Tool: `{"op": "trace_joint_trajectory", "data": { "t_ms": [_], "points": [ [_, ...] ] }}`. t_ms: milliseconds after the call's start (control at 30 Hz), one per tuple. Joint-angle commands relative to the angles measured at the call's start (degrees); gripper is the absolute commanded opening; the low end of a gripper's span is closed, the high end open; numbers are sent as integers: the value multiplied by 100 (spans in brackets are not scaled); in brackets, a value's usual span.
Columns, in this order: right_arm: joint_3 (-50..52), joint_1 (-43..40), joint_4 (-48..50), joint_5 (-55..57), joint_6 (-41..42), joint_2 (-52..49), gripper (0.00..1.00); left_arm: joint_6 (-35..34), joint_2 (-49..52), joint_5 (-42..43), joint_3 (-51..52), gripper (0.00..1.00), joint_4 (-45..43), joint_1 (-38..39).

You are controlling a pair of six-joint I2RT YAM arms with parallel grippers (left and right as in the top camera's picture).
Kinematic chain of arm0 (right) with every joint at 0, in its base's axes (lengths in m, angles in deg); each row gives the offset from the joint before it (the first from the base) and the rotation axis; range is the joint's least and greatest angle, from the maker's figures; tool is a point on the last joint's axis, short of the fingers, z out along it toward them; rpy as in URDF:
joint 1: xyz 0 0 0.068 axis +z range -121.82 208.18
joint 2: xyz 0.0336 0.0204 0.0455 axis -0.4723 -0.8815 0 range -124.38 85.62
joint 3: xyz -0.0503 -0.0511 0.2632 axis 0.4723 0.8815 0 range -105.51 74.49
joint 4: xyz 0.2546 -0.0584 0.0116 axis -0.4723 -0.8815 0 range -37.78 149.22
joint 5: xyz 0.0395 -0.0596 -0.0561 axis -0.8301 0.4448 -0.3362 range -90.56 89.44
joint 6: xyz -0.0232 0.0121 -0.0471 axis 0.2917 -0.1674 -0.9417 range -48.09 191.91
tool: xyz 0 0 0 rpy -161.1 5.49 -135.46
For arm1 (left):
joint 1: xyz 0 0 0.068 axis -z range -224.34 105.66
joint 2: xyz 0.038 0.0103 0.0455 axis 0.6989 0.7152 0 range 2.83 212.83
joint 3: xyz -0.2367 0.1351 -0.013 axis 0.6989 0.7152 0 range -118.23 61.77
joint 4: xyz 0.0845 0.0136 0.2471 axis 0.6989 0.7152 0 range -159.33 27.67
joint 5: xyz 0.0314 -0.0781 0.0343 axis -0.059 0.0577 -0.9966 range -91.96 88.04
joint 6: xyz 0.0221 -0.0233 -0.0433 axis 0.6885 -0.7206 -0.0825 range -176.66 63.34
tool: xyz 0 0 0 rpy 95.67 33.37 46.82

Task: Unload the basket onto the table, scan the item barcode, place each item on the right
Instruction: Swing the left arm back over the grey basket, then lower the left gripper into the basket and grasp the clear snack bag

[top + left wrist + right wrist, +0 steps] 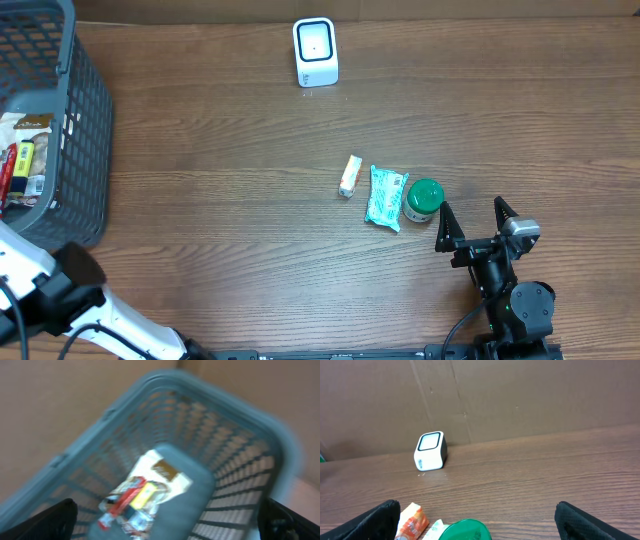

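left gripper: hangs right over the basket, fingers spread way out to both bottom corners of the wrist view, nothing between them
basket contents: a few packets in a heap on the bottom, red, yellow and cream wrappers; too blurry to read anything
right gripper: wide open too, empty, hovers above the table just beside the green-lidded jar
items on the table: small orange-and-white box, teal packet and the jar in a short row right of the middle; packet and jar look like they touch, the box is a bit apart
scanner: white block with a pale, dark-rimmed window, at the far edge, well apart from the row
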Motion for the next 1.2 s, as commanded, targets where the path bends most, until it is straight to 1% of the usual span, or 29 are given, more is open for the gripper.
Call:
{"op": "trace_joint_trajectory", "data": {
  "t_ms": [0,133,200,333,500,667,767,1167],
  "points": [
    [59,-28,35,2,2,48,100,841,503,-103,-37,96,42,-157],
    [59,-28,35,2,2,50,100,1537,1054,-114,-37,97,179,-214],
    [59,-28,35,2,2,50,100,1759,1360,-111,-37,98,243,-214],
    [59,-28,35,2,2,48,100,1856,1956,-111,-37,98,286,-214],
    [59,-28,35,2,2,50,100,2142,2704,-118,-37,98,293,-214],
    [59,-28,35,2,2,50,100,2310,3259,-149,-37,99,330,-214],
    [59,-28,35,2,2,50,100,2306,3501,-328,-37,100,348,-214],
    [59,-28,35,2,2,50,100,2247,4081,-551,-35,100,531,-223]
  ]
}}
